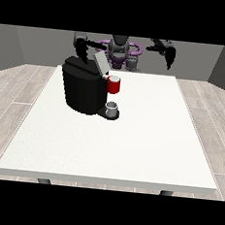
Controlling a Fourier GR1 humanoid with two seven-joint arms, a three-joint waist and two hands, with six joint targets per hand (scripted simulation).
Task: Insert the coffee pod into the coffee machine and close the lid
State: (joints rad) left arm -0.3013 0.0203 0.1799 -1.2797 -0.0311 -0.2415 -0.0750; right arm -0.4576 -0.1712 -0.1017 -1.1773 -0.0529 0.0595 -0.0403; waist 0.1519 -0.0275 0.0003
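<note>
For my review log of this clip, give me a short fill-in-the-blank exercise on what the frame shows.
1. The machine stands on the white ____.
2. The machine's lid is ____.
3. The red holder sits above the grey ____ on the base.
4. Both hands, at the view's left and right, are ____ the table, touching nothing.

Missing words: table; open; cup; above

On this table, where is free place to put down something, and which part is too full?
The table is bare across the whole near half, in front of the coffee machine, and along the view's right, beyond the red holder and the cup. The far left corner is crowded: the machine, its raised lid and the hand at the view's left.
</note>
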